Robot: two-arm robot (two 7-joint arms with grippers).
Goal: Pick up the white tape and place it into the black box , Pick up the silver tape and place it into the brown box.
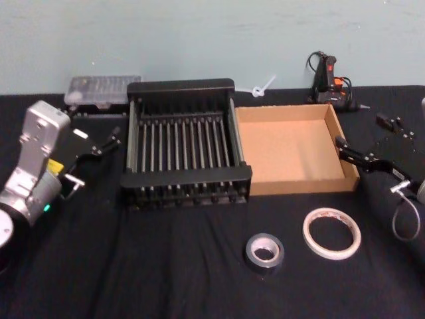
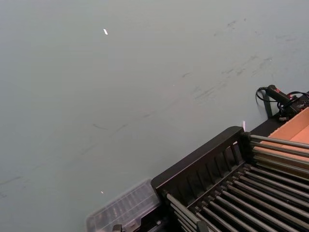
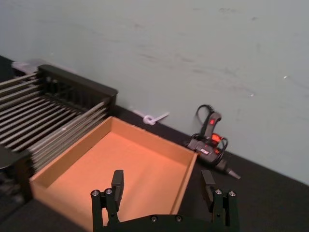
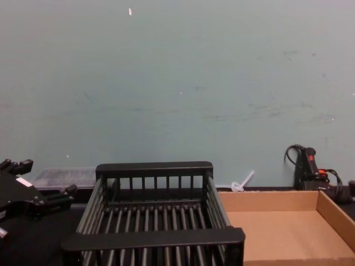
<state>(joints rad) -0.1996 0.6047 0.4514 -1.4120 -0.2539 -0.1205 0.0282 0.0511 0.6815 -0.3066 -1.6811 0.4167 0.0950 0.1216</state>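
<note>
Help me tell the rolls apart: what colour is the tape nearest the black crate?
Dull grey-silver, with a dark centre; the silver tape shows best in the head view.

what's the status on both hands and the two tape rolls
Left hand open, left of the black slatted crate. Right hand open, at the shallow brown cardboard box. Whitish tape roll and grey-silver tape roll both on the table, untouched. Nothing blocking.

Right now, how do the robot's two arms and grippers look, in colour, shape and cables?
The left arm has a boxy silver-grey shell with a small green light and a yellow label. Its left gripper is black with thin fingers and small white marks. The right gripper is also black, with two flat finger pads and round screw heads on its base. A grey cable loop hangs at the right arm.
</note>
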